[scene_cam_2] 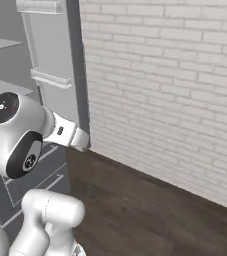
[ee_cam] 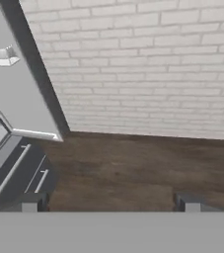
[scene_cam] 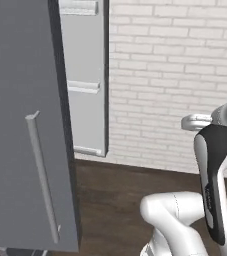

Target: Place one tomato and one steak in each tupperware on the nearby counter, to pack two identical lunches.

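Left: open fridge door (scene_cam: 25,125) with inner shelf rail, drawers below. Centre: gripper (ee_cam: 111,201), fingers apart, nothing held. Right: brick wall (ee_cam: 143,64). Tomatoes, steaks, tupperware, counter: position undetermined, probably fridge-side, leftward.

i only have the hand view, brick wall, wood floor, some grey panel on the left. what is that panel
Observer: It looks like an open fridge door; the right base view shows shelf rails on its inner face.
Operator: so the inside is open to me
Observer: Yes. In the right base view pale shelves sit above and behind the arm, with drawers below them.
Operator: anything else close on that side
Observer: The left base view has a second grey door in the near foreground, with a long upright bar handle.
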Controlling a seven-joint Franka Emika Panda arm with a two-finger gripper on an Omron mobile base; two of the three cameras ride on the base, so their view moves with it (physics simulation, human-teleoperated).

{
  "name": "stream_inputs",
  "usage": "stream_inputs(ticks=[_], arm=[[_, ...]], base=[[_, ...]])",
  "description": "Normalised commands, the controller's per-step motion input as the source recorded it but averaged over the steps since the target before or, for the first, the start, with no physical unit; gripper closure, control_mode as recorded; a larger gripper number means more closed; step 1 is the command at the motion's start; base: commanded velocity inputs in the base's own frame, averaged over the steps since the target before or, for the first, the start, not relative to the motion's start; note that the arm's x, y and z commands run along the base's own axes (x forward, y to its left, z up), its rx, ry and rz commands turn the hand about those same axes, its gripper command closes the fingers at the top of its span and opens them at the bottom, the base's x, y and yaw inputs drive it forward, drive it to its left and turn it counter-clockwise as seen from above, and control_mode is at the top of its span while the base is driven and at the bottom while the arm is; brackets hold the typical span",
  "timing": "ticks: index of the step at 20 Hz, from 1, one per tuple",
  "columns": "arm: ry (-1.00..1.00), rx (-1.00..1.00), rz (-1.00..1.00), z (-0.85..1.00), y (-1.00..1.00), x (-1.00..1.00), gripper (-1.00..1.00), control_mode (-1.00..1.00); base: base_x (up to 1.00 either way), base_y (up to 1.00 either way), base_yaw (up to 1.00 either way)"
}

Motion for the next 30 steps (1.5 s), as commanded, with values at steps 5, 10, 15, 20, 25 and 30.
stream_inputs(ticks=[5,10,15,20,25,30], arm=[[0.00,0.00,0.00,0.00,0.00,0.00,-1.00,1.00],[0.00,0.00,0.00,0.00,0.00,0.00,-1.00,1.00],[0.00,0.00,0.00,0.00,0.00,0.00,-1.00,1.00],[0.00,0.00,0.00,0.00,0.00,0.00,-1.00,1.00],[0.00,0.00,0.00,0.00,0.00,0.00,-1.00,1.00],[0.00,0.00,0.00,0.00,0.00,0.00,-1.00,1.00]], base=[[1.00,-0.26,0.47],[0.92,-0.16,0.80],[0.68,-0.08,0.85],[0.13,0.17,0.75],[0.39,-0.23,0.80],[0.37,-0.42,0.46]])
